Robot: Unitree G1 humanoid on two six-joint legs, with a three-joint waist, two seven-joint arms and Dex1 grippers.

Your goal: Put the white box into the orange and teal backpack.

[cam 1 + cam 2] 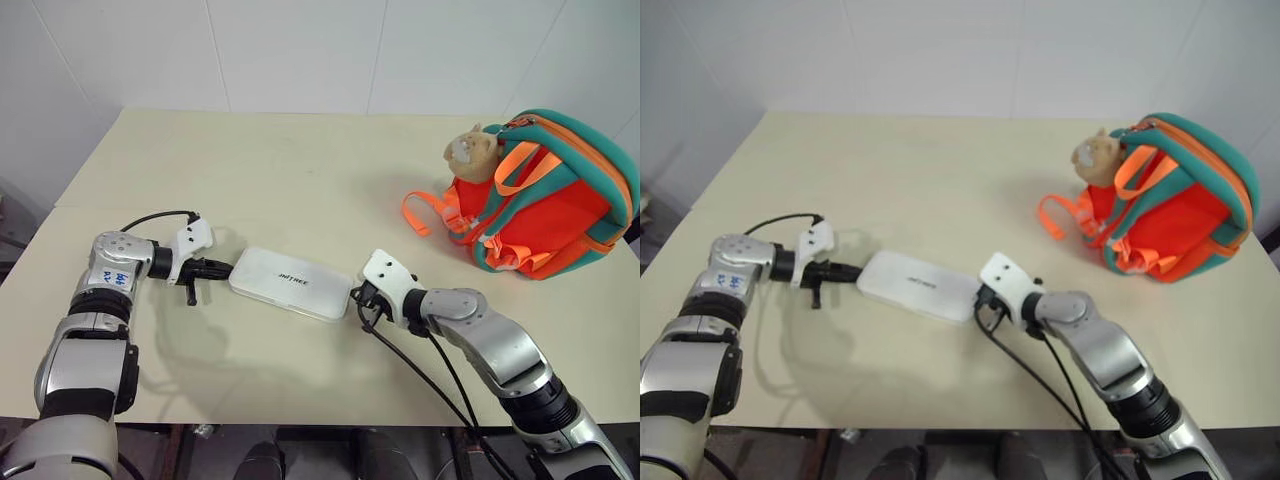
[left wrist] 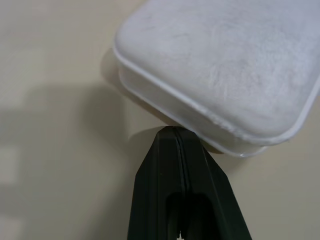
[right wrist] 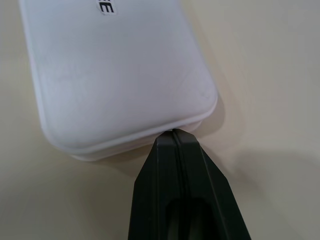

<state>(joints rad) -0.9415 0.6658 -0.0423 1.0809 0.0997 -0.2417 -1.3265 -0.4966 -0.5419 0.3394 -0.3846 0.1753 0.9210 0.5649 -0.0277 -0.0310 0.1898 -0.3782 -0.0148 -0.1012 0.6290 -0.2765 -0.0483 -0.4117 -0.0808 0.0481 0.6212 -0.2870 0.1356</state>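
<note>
The white box (image 1: 290,283) lies flat on the table, its dark lettering facing up. My left gripper (image 1: 228,268) is shut, and its tips meet the box's left short end at the lower edge (image 2: 175,131). At the opposite short end my right gripper (image 1: 355,293) is also shut, its tips against the box's rim (image 3: 175,134). Nothing is clamped between either pair of fingers. The orange and teal backpack (image 1: 545,200) stands at the table's right side, well away from the box, with a beige plush toy (image 1: 472,152) at its upper left.
The beige table (image 1: 300,160) runs back to a white wall. Orange straps (image 1: 425,212) trail from the backpack toward the table's middle. Black cables (image 1: 420,370) hang from my right wrist near the table's front edge.
</note>
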